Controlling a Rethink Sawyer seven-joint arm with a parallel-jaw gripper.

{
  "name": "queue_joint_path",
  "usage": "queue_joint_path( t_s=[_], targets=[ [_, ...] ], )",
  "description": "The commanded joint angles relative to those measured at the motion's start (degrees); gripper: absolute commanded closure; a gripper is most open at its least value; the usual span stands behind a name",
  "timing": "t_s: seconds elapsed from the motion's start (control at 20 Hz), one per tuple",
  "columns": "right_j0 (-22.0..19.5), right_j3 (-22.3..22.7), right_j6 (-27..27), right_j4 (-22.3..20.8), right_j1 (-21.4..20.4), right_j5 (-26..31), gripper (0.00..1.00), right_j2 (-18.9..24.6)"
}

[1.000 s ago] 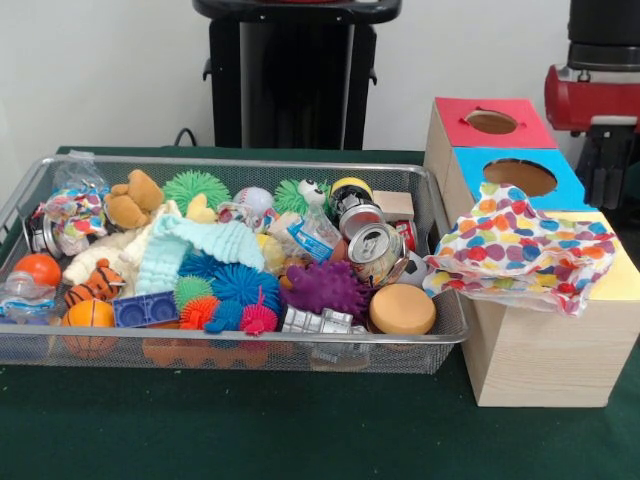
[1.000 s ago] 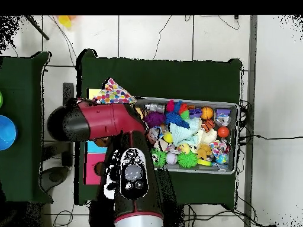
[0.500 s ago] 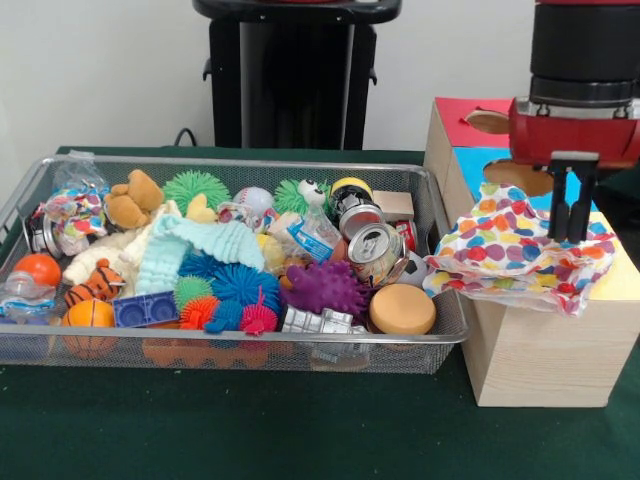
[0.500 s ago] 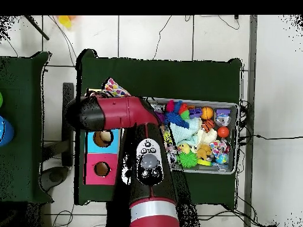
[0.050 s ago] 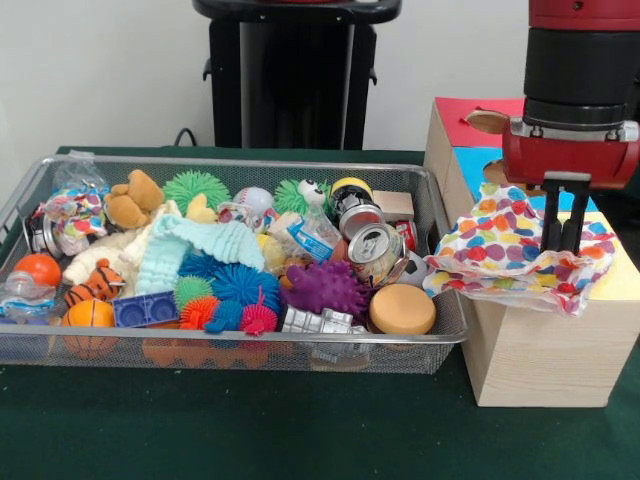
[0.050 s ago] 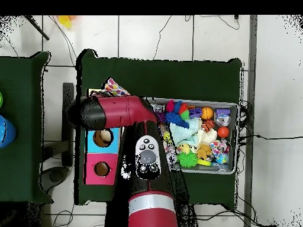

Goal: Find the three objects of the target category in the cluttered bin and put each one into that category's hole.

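1. gripper [image 5: 560, 243] fingers nearly together, tips pressed into the spotted cloth [image 5: 520, 248]; can't tell if it's pinched.
2. cloth draped over yellow end of wooden box [image 5: 540, 350], hiding that top.
3. blue hole [image 5: 497, 172] and red hole [image 5: 488, 121] behind.
4. wire bin [image 5: 250, 352] beside box, crammed with toys and cans.

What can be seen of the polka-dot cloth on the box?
The polka-dot cloth is white fabric with red, orange, blue, green and purple spots. It lies crumpled over the yellow top of the wooden box, hanging over the front and bin-side edges. The gripper reaches down to it; its fingers look close together at the fabric.
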Motion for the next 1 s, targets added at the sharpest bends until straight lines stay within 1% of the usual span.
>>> queue_joint_path(
  t_s=[0.05, 0.15, 0.3, 0.45, 0.65, 0.9, 1.0],
  targets=[
    [3.37, 1.28, 7.13, -3.82, 2.84, -4.34, 1.00, -2.55],
    [3.69, 2.07, 8.00, -3.05, 2.92, -4.52, 1.00, -2.97],
    [3.59, 2.66, 7.32, -2.37, 2.75, -4.41, 1.00, -2.82],
    [3.21, 1.72, 5.94, -2.14, 3.13, -3.84, 1.00, -2.60],
    [2.89, 2.02, 5.69, -1.86, 3.26, -4.18, 1.00, -2.10],
    [1.39, 2.13, 4.63, -1.75, 3.43, -4.38, 1.00, -0.95],
    [1.37, 2.04, 4.49, -1.95, 3.07, -4.12, 1.00, -1.27]
  ],
)
